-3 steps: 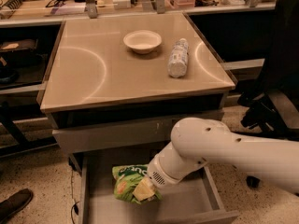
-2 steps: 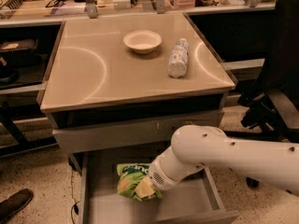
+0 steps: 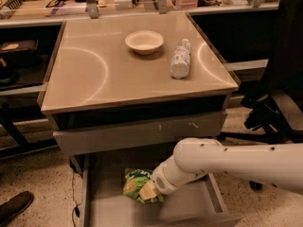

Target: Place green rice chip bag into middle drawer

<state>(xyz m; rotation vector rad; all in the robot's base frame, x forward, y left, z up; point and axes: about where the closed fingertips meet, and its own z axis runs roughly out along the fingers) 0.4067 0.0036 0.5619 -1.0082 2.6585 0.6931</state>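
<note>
One green rice chip bag point(image 3: 135, 186), seemingly light, soft and easily crushed, sits low in the open middle drawer point(image 3: 106, 205) at the gripper point(image 3: 150, 193), whose hold cannot be told; a crimped edge looks the safest purchase.

Tabletop point(image 3: 94, 79): bowl point(image 3: 144, 41) left of bottle point(image 3: 180, 58) — below, green rice chip bag point(image 3: 134, 186) in middle drawer point(image 3: 111, 207), gripper point(image 3: 149, 192) against bag's right side
</note>
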